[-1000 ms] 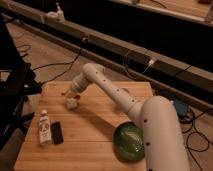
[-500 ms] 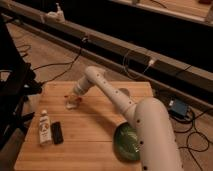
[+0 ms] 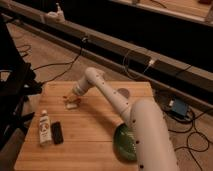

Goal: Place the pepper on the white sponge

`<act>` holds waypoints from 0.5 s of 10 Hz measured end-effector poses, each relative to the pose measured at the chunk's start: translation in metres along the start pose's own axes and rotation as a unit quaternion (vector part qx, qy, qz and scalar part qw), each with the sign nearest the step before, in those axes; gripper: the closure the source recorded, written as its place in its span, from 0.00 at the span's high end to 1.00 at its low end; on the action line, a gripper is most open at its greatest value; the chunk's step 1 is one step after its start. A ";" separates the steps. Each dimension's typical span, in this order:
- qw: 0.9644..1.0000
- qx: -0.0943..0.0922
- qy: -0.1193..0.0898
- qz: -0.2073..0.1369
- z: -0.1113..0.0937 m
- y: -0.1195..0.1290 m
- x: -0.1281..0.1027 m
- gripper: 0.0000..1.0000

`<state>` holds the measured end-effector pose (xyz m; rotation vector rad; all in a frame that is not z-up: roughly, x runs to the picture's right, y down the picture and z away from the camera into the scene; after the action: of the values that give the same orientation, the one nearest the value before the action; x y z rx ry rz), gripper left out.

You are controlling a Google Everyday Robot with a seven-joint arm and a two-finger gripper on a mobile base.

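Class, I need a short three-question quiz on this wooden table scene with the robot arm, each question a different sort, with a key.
1. True or false: the end effector is over the table's far left part.
2. Which lies nearest the end effector: A green bowl, B white sponge, C black block?
3. Fill in: the white tube lies beside the black ____.

Key: 1 true; 2 B; 3 block.
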<state>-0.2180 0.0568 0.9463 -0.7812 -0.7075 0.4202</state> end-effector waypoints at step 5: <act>1.000 0.013 0.002 -0.005 -0.011 -0.001 -0.002 0.77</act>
<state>-0.2113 0.0492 0.9404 -0.7535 -0.7020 0.4172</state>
